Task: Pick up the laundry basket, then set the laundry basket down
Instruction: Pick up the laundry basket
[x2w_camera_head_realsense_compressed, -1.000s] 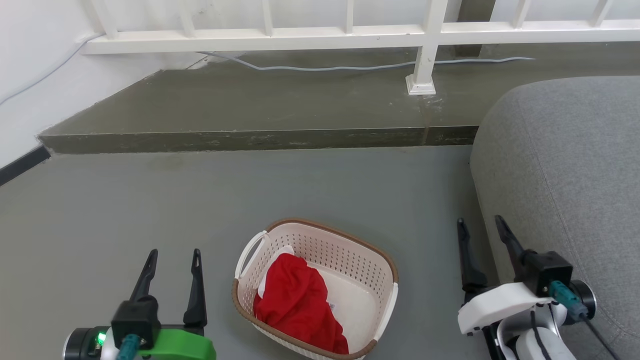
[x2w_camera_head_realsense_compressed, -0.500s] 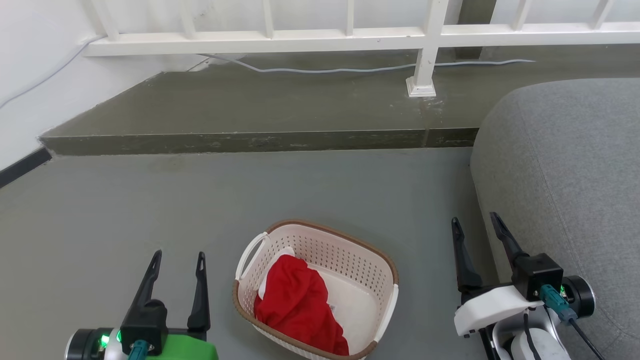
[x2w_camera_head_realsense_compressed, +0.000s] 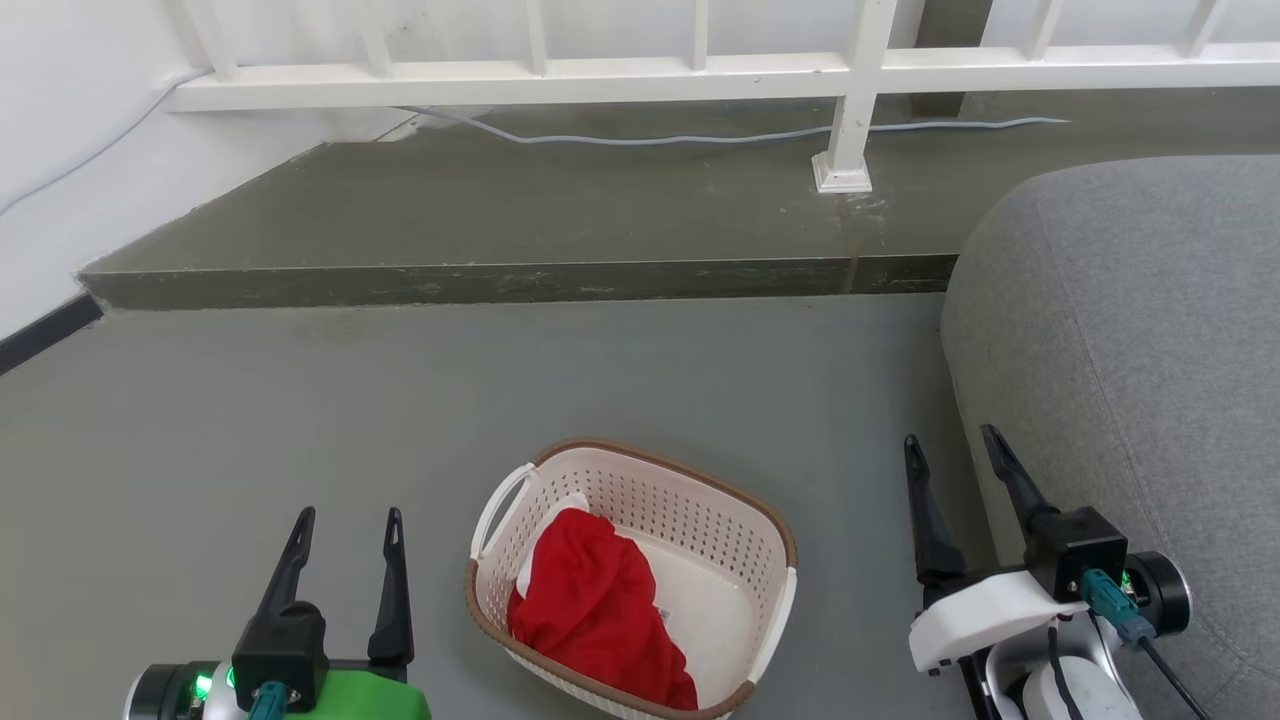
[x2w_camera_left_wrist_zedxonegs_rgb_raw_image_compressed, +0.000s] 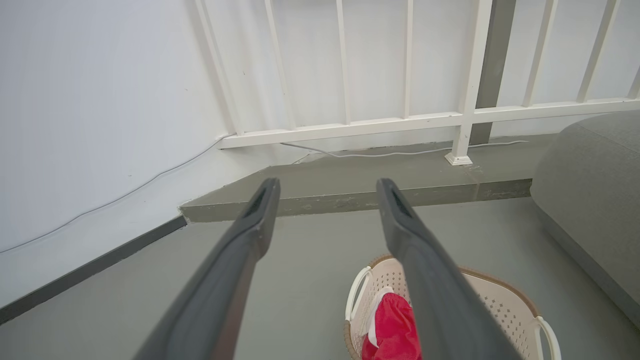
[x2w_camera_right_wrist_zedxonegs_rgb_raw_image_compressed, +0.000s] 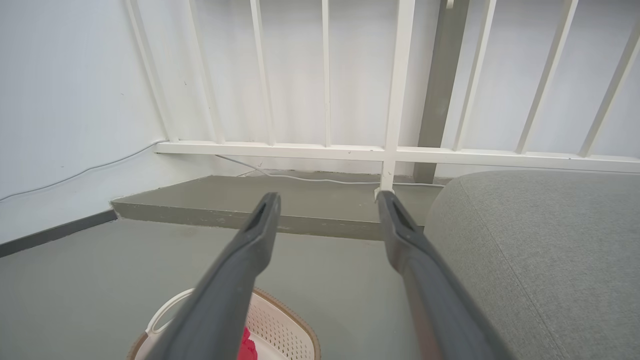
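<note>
Fingers of the left gripper (x2w_camera_head_realsense_compressed: 349, 515) and the right gripper (x2w_camera_head_realsense_compressed: 950, 440) stand spread, holding nothing. Between them, touching neither, the basket (x2w_camera_head_realsense_compressed: 640, 497) sits on the floor (x2w_camera_head_realsense_compressed: 200, 420). An uneven grab at its handles (x2w_camera_head_realsense_compressed: 494, 512) could tip it and spill the red cloth (x2w_camera_head_realsense_compressed: 600, 600). Just right of the right gripper, the couch (x2w_camera_head_realsense_compressed: 1130, 350) may block that arm.

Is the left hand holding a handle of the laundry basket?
No, the left hand hangs open to the side of the laundry basket, and grey floor shows between it and the basket's handle.

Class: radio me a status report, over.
Left end effector open, empty. Right end effector open, empty. Laundry basket on floor between them. Sofa close right.
</note>
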